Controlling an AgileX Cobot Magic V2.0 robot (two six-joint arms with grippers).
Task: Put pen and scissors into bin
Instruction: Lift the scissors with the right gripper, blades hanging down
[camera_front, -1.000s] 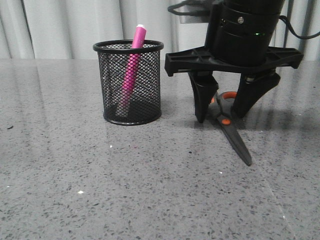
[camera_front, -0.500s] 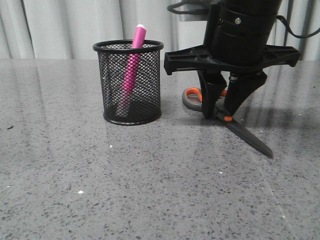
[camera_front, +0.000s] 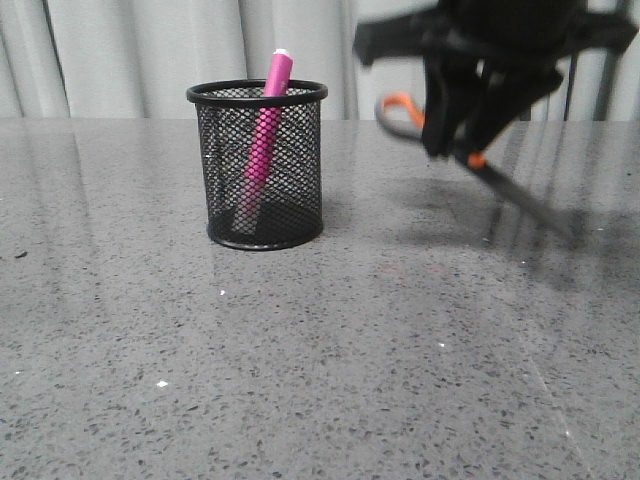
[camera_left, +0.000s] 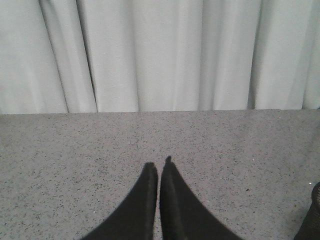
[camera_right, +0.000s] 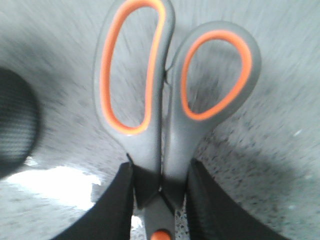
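While I watched the front feed, my left hand showed only on its own wrist camera, its two dark fingers pressed together with nothing between them, hanging over a bare stretch of the speckled grey desk with pale curtains behind. A sliver of black mesh sat at the edge of that picture.

On the front camera, the bin stood upright on the desk, left of centre. The pen leaned inside it, its pale cap end poking above the rim and its pink barrel showing through the mesh.

To the right of the bin, and apart from it, my right hand was up off the desk and blurred. It was clamped on the scissors, which hung in the air at a slant: the orange-lined handles pointed up and toward the bin, the dark blades sloped down and away to the right. Their shadow lay on the desk below.

My right wrist camera confirmed the grip: the two fingers squeezed the scissors from both sides just below the handle loops, near the orange pivot dot. The blades looked closed. A dark round shape, too blurred for me to identify, lay at the side of that view.
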